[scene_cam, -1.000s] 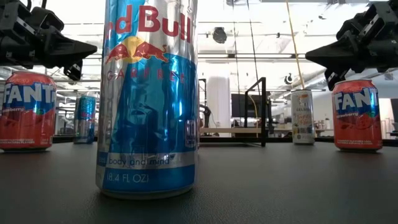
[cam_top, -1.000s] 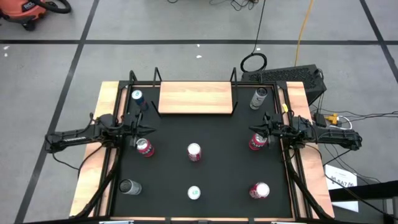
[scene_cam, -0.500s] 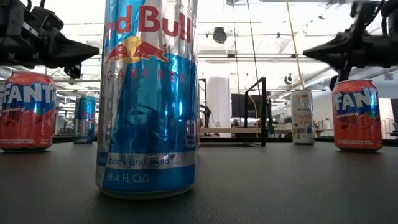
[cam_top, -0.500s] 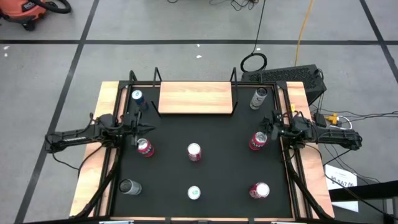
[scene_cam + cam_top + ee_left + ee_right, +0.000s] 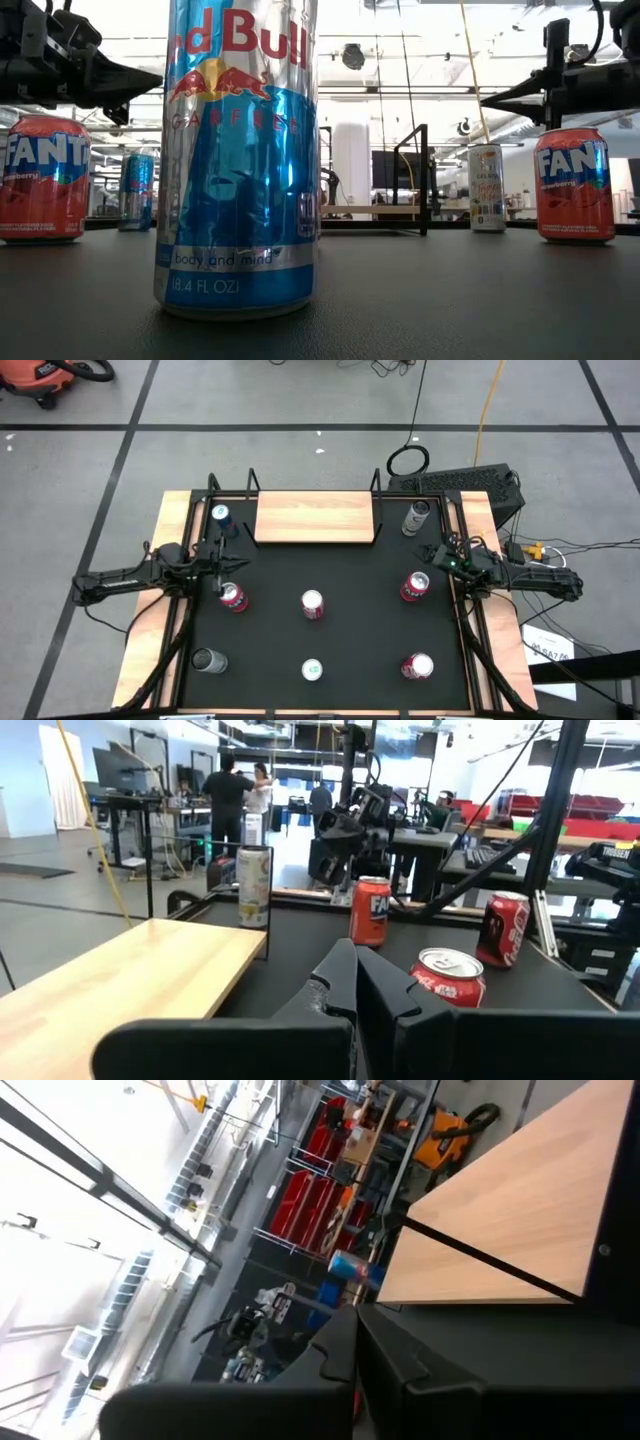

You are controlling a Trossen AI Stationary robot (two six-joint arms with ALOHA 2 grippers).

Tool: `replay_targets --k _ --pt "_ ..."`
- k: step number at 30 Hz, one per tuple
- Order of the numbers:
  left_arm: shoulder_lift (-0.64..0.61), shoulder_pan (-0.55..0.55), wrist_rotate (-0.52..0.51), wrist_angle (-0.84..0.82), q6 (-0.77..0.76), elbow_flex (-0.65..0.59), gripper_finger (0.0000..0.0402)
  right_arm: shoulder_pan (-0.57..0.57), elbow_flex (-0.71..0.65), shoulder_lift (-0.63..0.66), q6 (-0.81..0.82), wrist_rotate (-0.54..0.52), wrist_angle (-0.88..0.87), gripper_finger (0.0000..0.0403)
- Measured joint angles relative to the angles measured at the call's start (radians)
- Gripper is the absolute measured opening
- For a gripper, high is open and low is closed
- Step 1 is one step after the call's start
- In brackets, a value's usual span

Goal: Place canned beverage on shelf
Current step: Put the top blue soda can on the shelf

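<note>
Black table (image 5: 350, 660) with bare shelf (image 5: 315, 518) beyond closed, empty left fingers (image 5: 243, 568) and seemingly tilted right fingers (image 5: 432, 557)

Two slim black jointed arms (image 5: 120, 581)

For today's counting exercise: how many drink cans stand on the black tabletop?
8: blue can and grey can flanking the shelf; three mid-row; three front.
</note>
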State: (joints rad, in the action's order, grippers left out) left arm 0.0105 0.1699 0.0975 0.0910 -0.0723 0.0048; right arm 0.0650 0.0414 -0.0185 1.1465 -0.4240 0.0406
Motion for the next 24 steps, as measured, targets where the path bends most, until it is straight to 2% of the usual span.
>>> replay_targets --k 3,6,10,13,19,24 --pt "0.000 0.000 0.001 0.019 0.000 0.000 0.0002 0.000 0.000 -0.004 -0.006 -0.002 0.000 0.0004" --pt "0.001 0.000 -0.017 0.068 0.003 0.000 0.0002 0.000 0.000 -0.016 -0.023 -0.021 0.016 0.0024" --pt "0.002 0.000 -0.196 0.081 -0.098 0.022 0.0002 0.000 0.009 -0.046 -0.088 -0.078 0.058 0.0078" --pt "0.001 0.000 -0.231 0.066 -0.130 0.083 0.0002 0.000 0.047 -0.088 -0.129 -0.134 0.054 0.0131" --pt "0.069 0.016 -0.292 -0.155 -0.261 0.252 0.0002 0.002 0.163 -0.208 -0.091 -0.212 -0.006 0.0220" --pt "0.188 0.045 -0.340 -0.310 -0.264 0.421 0.0002 0.002 0.274 -0.346 -0.183 -0.229 -0.064 0.0243"
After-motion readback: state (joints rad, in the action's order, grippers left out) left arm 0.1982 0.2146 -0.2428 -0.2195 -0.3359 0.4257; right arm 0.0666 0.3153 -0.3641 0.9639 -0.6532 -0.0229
